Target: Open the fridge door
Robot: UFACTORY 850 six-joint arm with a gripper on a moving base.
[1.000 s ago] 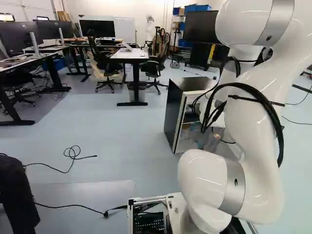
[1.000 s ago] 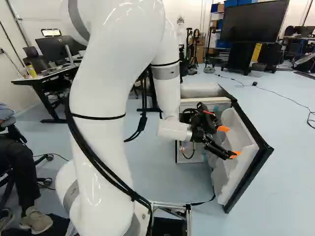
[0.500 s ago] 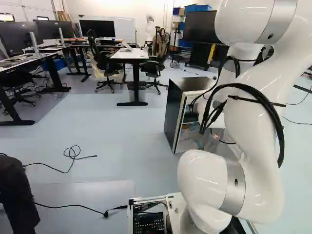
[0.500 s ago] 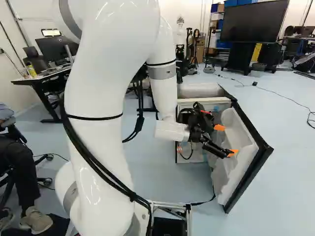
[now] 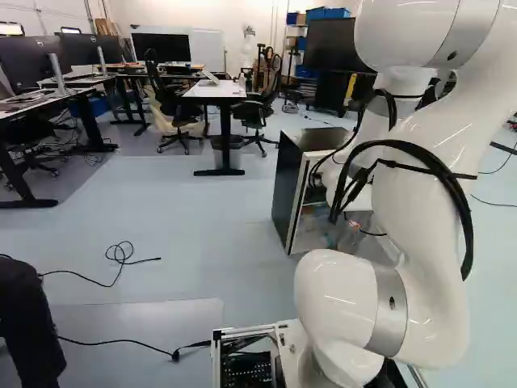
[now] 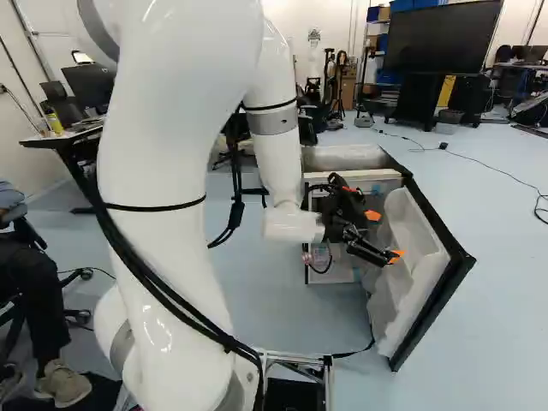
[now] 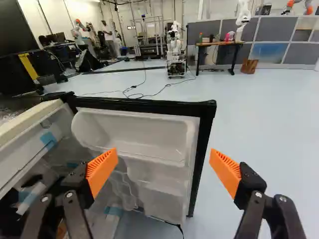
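Note:
The gripper [image 6: 385,235] is in front of the fridge opening, on the inner side of the swung-out door [image 6: 419,265]. In the wrist view the gripper [image 7: 163,172] stands open, its orange pads wide apart with nothing between them. Ahead of it is the white shelved inner face of the door [image 7: 149,144], with a black frame whose free edge lies between the two fingers' directions. The fridge cabinet [image 5: 289,182] shows dark-sided in the left base view, where the arm hides the door. Whether a finger touches the door cannot be told.
Cables [image 7: 137,92] lie on the floor beyond the door. A large screen [image 6: 441,38] stands farther back. A white desk [image 5: 216,90] with chairs is beyond the cabinet. Another robot [image 7: 174,50] stands far off.
The arm and gripper have drawn back slightly from the door, moving left in the right base view. Door, cabinet and base have not visibly moved.

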